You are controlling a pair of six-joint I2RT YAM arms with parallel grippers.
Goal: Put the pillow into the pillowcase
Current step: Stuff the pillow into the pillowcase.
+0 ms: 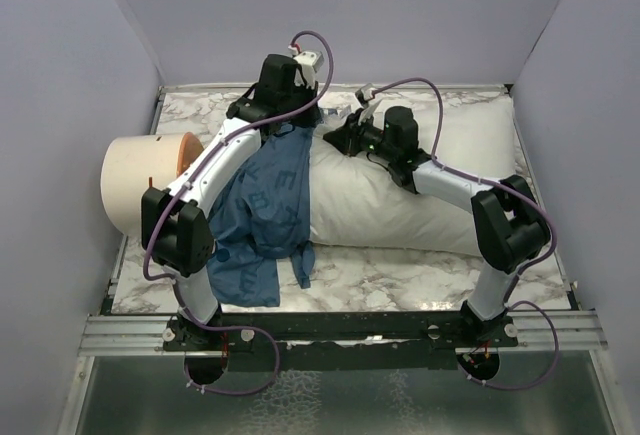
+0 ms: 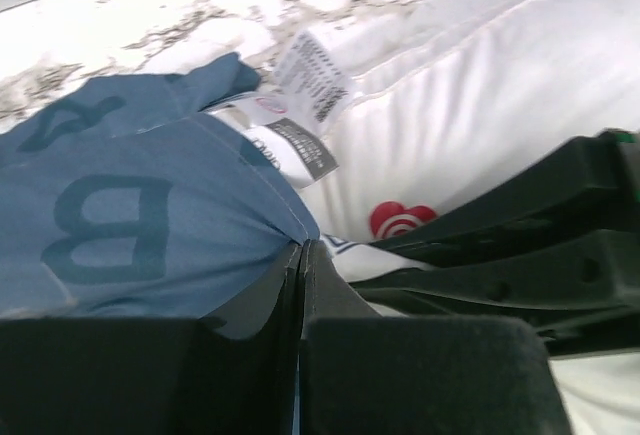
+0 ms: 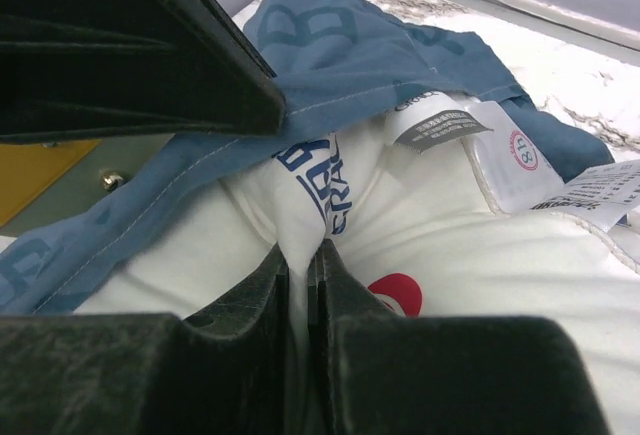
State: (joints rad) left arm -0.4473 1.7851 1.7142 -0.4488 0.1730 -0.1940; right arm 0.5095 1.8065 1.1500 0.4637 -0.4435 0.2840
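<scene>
Left gripper (image 2: 301,251): jaws pressed together, pinching pillowcase (image 2: 120,225) hem.
Right gripper (image 3: 300,250): pinching a fold of pillow (image 3: 480,285).
Pillow: on table (image 1: 400,277), logo end at pillowcase mouth.
Pillowcase: crumpled left of pillow.

Left arm (image 1: 215,160) and right arm (image 1: 450,183) reach forward, jaws shut.

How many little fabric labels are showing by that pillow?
3, at the pillow's corner by the pillowcase: a grey label, a white red-circled label, a printed label. More may be hidden.
</scene>
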